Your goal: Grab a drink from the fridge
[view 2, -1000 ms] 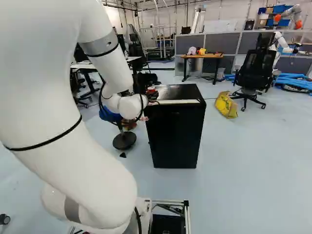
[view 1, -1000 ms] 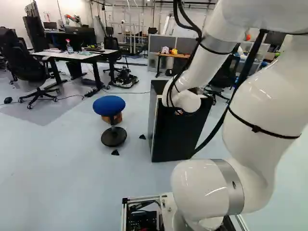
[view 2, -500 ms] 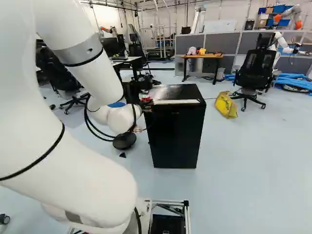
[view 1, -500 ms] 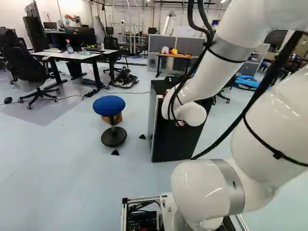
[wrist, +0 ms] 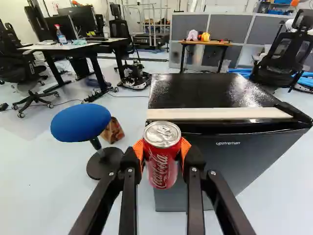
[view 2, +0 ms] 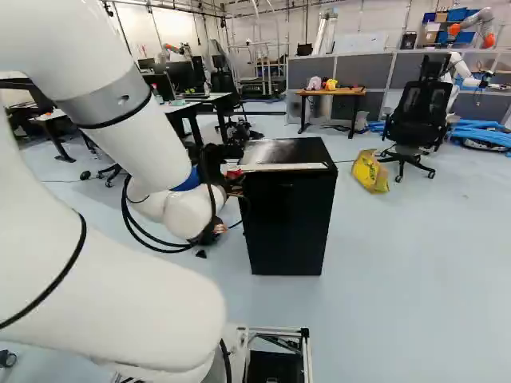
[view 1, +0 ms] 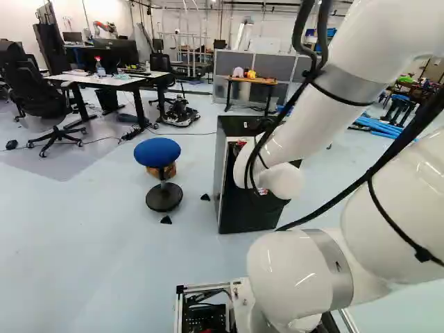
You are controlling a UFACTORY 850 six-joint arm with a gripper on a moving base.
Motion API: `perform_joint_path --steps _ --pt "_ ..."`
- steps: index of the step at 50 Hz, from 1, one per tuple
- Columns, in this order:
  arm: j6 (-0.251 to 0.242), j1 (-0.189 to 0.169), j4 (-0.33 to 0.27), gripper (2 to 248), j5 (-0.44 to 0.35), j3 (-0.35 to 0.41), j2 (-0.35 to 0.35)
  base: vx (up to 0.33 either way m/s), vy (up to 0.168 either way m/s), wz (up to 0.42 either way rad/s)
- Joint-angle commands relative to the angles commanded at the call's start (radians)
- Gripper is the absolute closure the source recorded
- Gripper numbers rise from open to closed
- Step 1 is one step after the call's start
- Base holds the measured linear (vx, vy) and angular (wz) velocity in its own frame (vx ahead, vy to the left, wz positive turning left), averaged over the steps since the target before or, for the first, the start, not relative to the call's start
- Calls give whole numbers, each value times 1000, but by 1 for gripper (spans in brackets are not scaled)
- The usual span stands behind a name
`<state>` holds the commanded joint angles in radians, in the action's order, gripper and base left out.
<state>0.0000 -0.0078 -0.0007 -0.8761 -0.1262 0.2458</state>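
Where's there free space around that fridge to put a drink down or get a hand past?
The top of the fridge looks bare behind its pale front strip. In the right base view, open floor lies between the fridge and the yellow bag. Left of the fridge it's crowded: fingers gripping the red can, the blue stool, the brown box.

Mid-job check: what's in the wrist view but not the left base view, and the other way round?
Only wrist: the gripper's orange pads against both sides of the can, and its lid.

Only left base: the arm's white links and the base frame.

Both: fridge, blue stool, desk, spray bottle. Red patches by the fridge in left base are too small to identify.
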Motion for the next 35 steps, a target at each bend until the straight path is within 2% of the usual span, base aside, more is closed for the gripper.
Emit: perform_joint_path --steps 35 --pt "0 8 1 156 3 39 33 0 0 0"
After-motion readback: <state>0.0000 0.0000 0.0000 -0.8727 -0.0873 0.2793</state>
